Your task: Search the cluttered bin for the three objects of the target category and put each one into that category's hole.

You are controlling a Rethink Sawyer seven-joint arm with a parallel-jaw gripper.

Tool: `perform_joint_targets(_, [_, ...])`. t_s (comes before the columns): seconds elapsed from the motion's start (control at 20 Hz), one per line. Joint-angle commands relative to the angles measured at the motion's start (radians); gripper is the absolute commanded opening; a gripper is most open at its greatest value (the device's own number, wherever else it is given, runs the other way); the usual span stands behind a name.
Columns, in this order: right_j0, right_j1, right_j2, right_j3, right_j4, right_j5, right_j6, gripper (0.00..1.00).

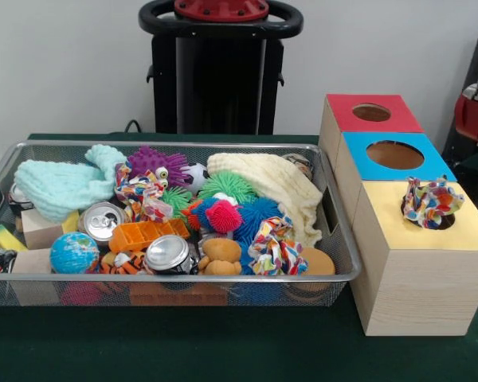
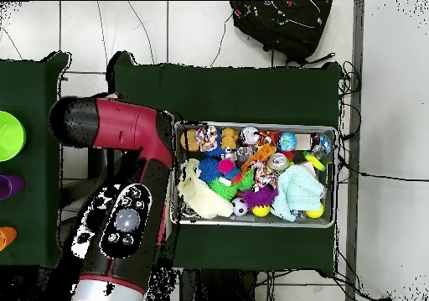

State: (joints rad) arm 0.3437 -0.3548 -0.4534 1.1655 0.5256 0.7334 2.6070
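While one multicoloured knotted cloth rope toy (image 1: 431, 202) sits at the yellow box's hole (image 1: 444, 220), another (image 1: 275, 247) looks soft, light, pinchable mid-knot; gripper in view.

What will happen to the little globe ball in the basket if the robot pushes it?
The globe ball is round and looks smooth, so it would probably roll rather than slide. It sits wedged among a soda can, a wooden block and other toys, so it likely wouldn't roll far. It may be a soft, light squeeze ball, but that can't be confirmed.
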Motion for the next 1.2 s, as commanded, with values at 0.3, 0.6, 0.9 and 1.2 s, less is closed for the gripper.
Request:
perform_joint_targets(0.3, [0.015,-0.038,0.096,0.226,0.056,-0.08,0.215,0.0])
perform_joint_targets(0.6, [0.011,-0.067,0.106,0.305,0.053,-0.128,0.167,0.0])
perform_joint_targets(0.9, [0.024,-0.083,0.105,0.351,0.049,-0.145,0.169,0.0])
perform_joint_targets(1.2, [0.015,-0.062,0.126,0.363,0.045,-0.205,0.153,0.0])
